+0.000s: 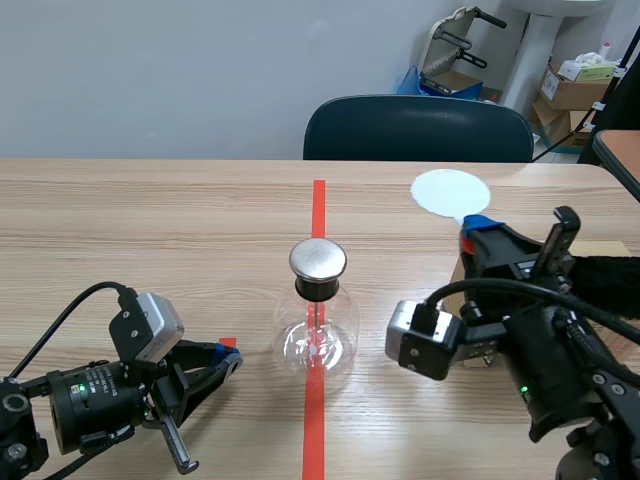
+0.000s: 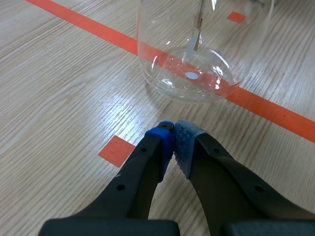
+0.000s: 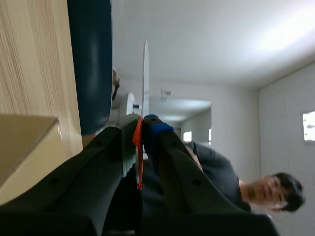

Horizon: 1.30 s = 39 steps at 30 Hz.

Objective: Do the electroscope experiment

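Note:
The electroscope is a clear glass flask with a black neck and a round metal cap, standing on the red tape line mid-table. In the left wrist view the flask sits just ahead of my left gripper, with thin foil strips hanging inside. My left gripper lies low on the table left of the flask, shut on nothing. My right gripper, turned on its side right of the flask, is shut on the orange handle of a white disc paddle.
A dark blue chair stands behind the far table edge. A tan block lies on the table beside my right arm. Cardboard boxes and a cart sit at the back right. A person shows in the right wrist view.

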Each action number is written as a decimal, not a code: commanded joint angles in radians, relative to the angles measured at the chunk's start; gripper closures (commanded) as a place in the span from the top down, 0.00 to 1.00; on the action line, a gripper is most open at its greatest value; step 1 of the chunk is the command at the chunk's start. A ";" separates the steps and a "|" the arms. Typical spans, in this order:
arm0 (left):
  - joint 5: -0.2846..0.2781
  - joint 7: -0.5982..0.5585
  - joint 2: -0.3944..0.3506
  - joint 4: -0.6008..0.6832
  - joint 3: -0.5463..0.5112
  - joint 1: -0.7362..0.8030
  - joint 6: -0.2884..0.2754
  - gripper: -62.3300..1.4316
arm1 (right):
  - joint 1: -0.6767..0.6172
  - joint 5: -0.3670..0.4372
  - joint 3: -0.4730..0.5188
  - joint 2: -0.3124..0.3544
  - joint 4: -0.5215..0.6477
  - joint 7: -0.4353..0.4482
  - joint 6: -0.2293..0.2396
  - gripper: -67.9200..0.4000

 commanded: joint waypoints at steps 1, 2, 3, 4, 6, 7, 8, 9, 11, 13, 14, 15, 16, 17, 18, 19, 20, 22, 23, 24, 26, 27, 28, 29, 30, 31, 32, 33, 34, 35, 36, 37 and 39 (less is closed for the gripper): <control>-0.010 -0.018 0.005 0.022 0.001 -0.003 -0.002 0.07 | -0.002 0.003 0.003 0.013 0.013 -0.043 -0.011 0.03; -0.010 -0.018 0.005 0.022 0.001 -0.003 -0.002 0.07 | -0.002 0.003 0.003 0.013 0.013 -0.074 -0.011 0.03; -0.010 -0.018 0.005 0.022 0.001 -0.003 -0.002 0.07 | -0.002 0.003 0.003 0.013 0.013 -0.107 -0.011 0.03; -0.010 -0.018 0.005 0.022 0.001 -0.003 -0.002 0.07 | -0.002 0.003 0.003 0.013 0.013 -0.139 -0.011 0.03; -0.010 -0.018 0.005 0.022 0.001 -0.003 -0.002 0.07 | -0.002 0.003 0.003 0.013 0.013 -0.189 -0.011 0.03; -0.010 -0.018 0.005 0.022 0.001 -0.003 -0.002 0.07 | -0.002 0.003 0.003 0.013 0.013 -0.210 -0.011 0.03; -0.010 -0.018 0.005 0.022 0.001 -0.003 -0.002 0.07 | -0.002 0.003 0.003 0.013 0.013 -0.228 -0.011 0.03; -0.010 -0.018 0.005 0.022 0.001 -0.003 -0.002 0.07 | -0.002 0.003 0.003 0.013 0.013 -0.243 -0.011 0.03; -0.010 -0.018 0.005 0.022 0.001 -0.003 -0.002 0.07 | -0.002 0.003 0.003 0.013 0.013 -0.270 -0.011 0.03; -0.010 -0.018 0.005 0.022 0.001 -0.003 -0.002 0.07 | -0.002 0.003 0.003 0.013 0.013 -0.286 -0.011 0.03; -0.010 -0.018 0.005 0.022 0.001 -0.003 -0.002 0.07 | -0.002 0.003 0.003 0.013 0.013 -0.288 -0.011 0.03; -0.010 -0.018 0.005 0.022 0.001 -0.003 -0.002 0.07 | -0.002 0.003 0.003 0.013 0.013 -0.288 -0.011 0.03; -0.010 -0.018 0.005 0.022 0.001 -0.003 -0.002 0.07 | -0.002 0.003 0.003 0.013 0.013 -0.288 -0.011 0.03; -0.010 -0.018 0.005 0.022 0.001 -0.003 -0.002 0.07 | -0.002 0.003 0.003 0.013 0.013 -0.287 -0.011 0.03; -0.010 -0.018 0.005 0.022 0.001 -0.003 -0.002 0.07 | -0.002 0.003 0.003 0.013 0.013 -0.287 -0.011 0.03; -0.010 -0.018 0.005 0.022 0.001 -0.003 -0.002 0.07 | -0.002 0.003 0.003 0.013 0.013 -0.282 -0.011 0.03; -0.010 -0.018 0.005 0.022 0.001 -0.003 -0.002 0.07 | -0.002 0.003 0.003 0.013 0.013 -0.272 -0.011 0.03; -0.010 -0.018 0.005 0.022 0.001 -0.003 -0.002 0.07 | -0.002 0.003 0.003 0.013 0.013 -0.244 -0.011 0.03; -0.010 -0.018 0.005 0.022 0.001 -0.003 -0.002 0.07 | -0.002 0.003 0.003 0.013 0.013 -0.225 -0.011 0.03; -0.010 -0.018 0.005 0.022 0.001 -0.003 -0.002 0.07 | -0.002 0.003 0.003 0.013 0.013 -0.203 -0.011 0.03; -0.010 -0.018 0.005 0.022 0.001 -0.003 -0.002 0.07 | -0.002 0.003 0.003 0.013 0.013 -0.158 -0.011 0.03; -0.010 -0.018 0.005 0.022 0.001 -0.003 -0.002 0.07 | -0.002 0.003 0.003 0.013 0.013 -0.134 -0.010 0.03; -0.010 -0.018 0.005 0.022 0.001 -0.003 -0.002 0.07 | -0.002 0.003 0.003 0.013 0.013 -0.109 -0.010 0.03; -0.010 -0.018 0.005 0.022 0.001 -0.003 -0.002 0.07 | -0.002 0.003 0.003 0.013 0.013 -0.082 -0.010 0.03; -0.010 -0.018 0.005 0.022 0.001 -0.003 -0.002 0.07 | -0.002 0.003 0.003 0.013 0.013 -0.055 -0.010 0.03; -0.010 -0.018 0.005 0.022 0.001 -0.003 -0.002 0.07 | -0.002 0.003 0.003 0.013 0.013 -0.025 -0.010 0.03; -0.010 -0.018 0.005 0.022 0.001 -0.003 -0.002 0.07 | -0.002 0.002 0.003 0.013 0.013 0.003 -0.010 0.03; -0.010 -0.018 0.005 0.022 0.001 -0.003 -0.002 0.07 | -0.002 0.002 0.003 0.013 0.013 0.034 -0.010 0.03; -0.010 -0.018 0.005 0.022 0.001 -0.003 -0.002 0.07 | -0.002 0.002 0.002 0.013 0.013 0.064 -0.010 0.03; -0.010 -0.018 0.005 0.022 0.001 -0.003 -0.002 0.07 | -0.002 0.002 0.002 0.013 0.013 0.097 -0.010 0.03; -0.010 -0.018 0.005 0.022 0.001 -0.003 -0.002 0.07 | -0.002 0.002 0.002 0.013 0.013 0.128 -0.010 0.03; -0.010 -0.018 0.005 0.022 0.001 -0.003 -0.002 0.07 | -0.002 0.002 0.002 0.013 0.013 0.160 -0.010 0.03; -0.010 -0.018 0.005 0.022 0.001 -0.003 -0.002 0.07 | -0.002 0.002 0.002 0.013 0.013 0.220 -0.010 0.03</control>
